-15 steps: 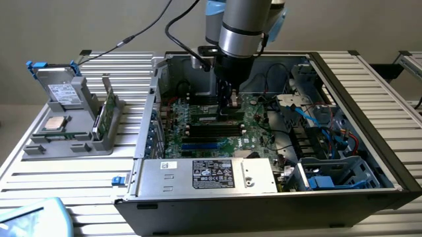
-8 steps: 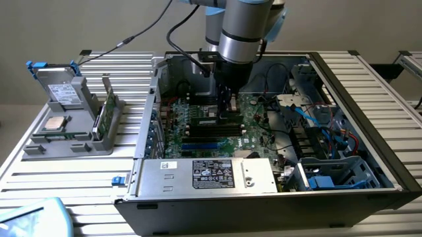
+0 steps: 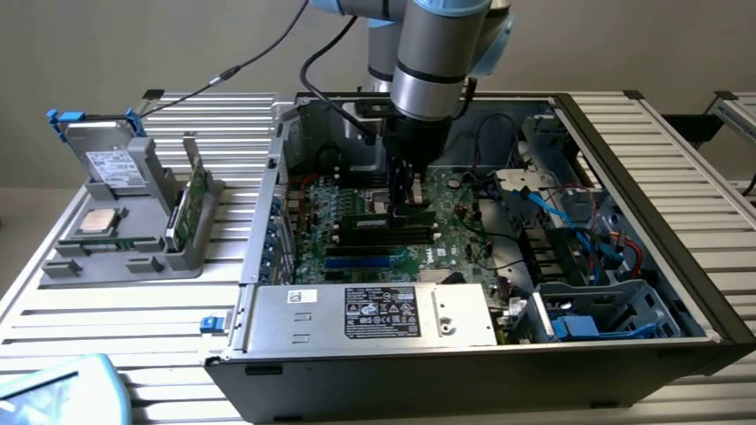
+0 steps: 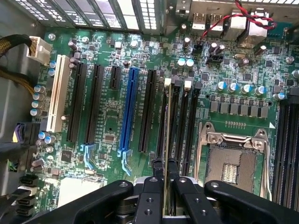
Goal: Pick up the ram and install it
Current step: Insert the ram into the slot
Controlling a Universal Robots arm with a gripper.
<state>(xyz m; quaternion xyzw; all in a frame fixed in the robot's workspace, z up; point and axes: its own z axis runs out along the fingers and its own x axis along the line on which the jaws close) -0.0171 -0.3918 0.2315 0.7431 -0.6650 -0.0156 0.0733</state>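
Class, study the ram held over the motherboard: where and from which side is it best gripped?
Pinch the ram across its two flat faces along the upper edge, from above: it stands on edge, thin, lower edge toward the slots. The gripper holds it so.

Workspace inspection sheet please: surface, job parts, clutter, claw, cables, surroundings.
Surface: slatted metal table carrying an open computer case.
Job's things: ram edge-on over the memory slots beside the empty processor socket; seating cannot be told.
Clutter: grey holder with a drive, processor chip and green card.
Claw: the claw is shut on the ram.
Cables: black cable running up beside the arm; blue cables inside the case.
Surroundings: plain wall.
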